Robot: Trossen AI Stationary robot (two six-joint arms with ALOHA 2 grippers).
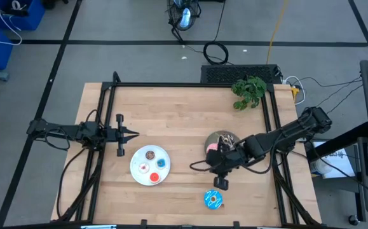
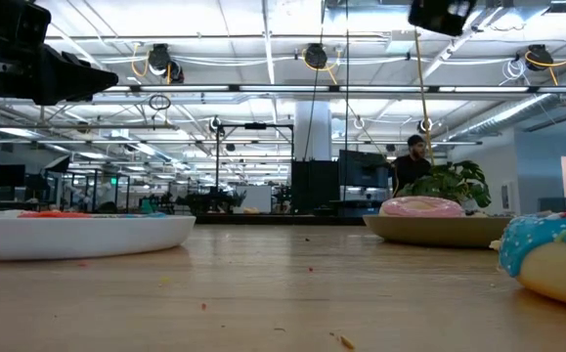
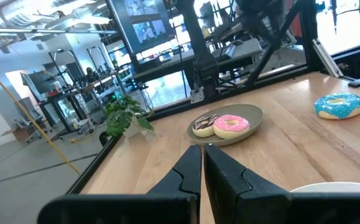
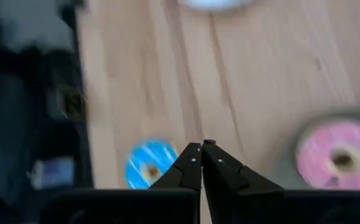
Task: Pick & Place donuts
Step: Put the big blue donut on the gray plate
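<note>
A grey plate [image 1: 229, 136] right of the table's middle holds a pink donut [image 1: 213, 147] and a brown drizzled donut [image 1: 225, 139], lying flat side by side. A blue sprinkled donut [image 1: 213, 200] lies flat on the wood near the front edge. Several tiny donuts sit on a white plate [image 1: 150, 181]. My right gripper [image 4: 201, 147] hangs shut and holds nothing, tilted down over bare wood between the grey plate [image 4: 291, 158], the blue donut [image 4: 147, 165] and the white plate. My left gripper [image 3: 202, 149] rests shut and level at the table's left, left of the white plate.
A small green potted plant [image 1: 249, 91] stands at the far right corner. Black frame rails [image 1: 190, 84] run along the table's far, left and right edges. Bare wood lies across the far half and between the two plates. A person [image 2: 412, 164] stands in the room behind.
</note>
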